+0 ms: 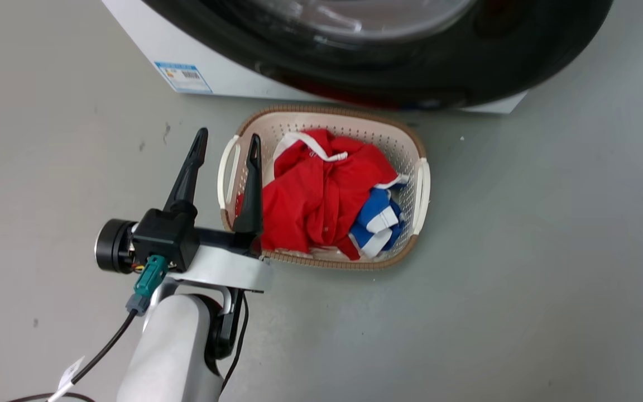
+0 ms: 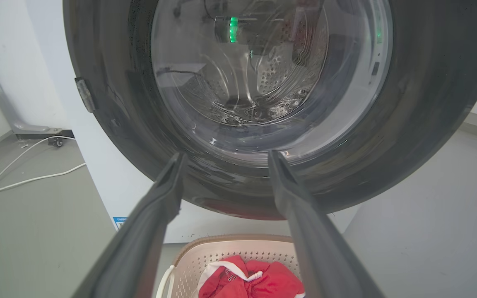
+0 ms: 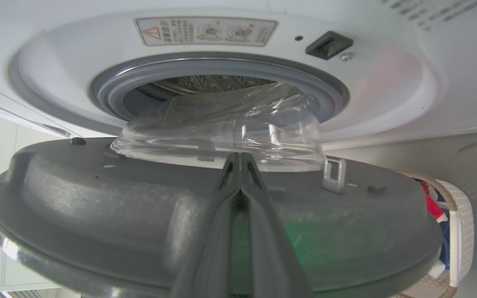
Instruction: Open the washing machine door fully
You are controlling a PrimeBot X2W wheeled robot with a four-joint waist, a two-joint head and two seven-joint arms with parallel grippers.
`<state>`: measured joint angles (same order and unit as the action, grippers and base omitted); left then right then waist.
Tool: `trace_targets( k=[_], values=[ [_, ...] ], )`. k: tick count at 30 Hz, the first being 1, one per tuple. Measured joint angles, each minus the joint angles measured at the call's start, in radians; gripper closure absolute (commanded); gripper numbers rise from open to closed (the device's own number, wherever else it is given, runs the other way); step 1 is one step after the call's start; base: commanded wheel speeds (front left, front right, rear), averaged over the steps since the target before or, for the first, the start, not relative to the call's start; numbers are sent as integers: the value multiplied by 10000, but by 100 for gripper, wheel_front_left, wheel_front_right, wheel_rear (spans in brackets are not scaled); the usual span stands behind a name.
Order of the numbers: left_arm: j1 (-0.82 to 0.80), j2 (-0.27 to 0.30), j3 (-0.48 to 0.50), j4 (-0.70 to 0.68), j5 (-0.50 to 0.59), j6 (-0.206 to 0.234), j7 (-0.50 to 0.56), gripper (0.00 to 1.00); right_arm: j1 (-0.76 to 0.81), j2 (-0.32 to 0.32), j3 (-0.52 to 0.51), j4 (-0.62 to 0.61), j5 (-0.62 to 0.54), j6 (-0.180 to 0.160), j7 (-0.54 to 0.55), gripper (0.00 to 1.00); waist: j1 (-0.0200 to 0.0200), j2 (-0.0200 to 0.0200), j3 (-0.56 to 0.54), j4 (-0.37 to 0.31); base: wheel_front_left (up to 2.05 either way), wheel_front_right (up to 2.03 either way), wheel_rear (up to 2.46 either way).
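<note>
The washing machine is white, and its glossy black washing machine door stands partly swung out over the floor. My left gripper hangs open and empty beside the basket, well short of the door. In the left wrist view, the left gripper points at the door's outer face and glass window. In the right wrist view, my right gripper is shut, lying along the door's grey inner side with its tips at the base of the clear glass bowl. Behind it the drum hole is uncovered.
A cream laundry basket with red and blue clothes sits on the floor just below the door. White cables run across the floor left of the machine. The latch slot and the door's metal hook are apart.
</note>
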<state>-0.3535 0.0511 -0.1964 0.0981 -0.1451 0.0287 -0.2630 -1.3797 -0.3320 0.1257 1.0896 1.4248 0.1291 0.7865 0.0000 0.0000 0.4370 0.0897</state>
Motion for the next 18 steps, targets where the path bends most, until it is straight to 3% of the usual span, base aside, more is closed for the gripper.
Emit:
trace_targets(
  k=[18],
  values=[
    [1628, 8, 257, 690, -46, -326, 0, 0, 3727, 884, 226, -1630, 399, 2, 1377, 100, -1, 0, -2256, -182, 0, 0, 0]
  ],
)
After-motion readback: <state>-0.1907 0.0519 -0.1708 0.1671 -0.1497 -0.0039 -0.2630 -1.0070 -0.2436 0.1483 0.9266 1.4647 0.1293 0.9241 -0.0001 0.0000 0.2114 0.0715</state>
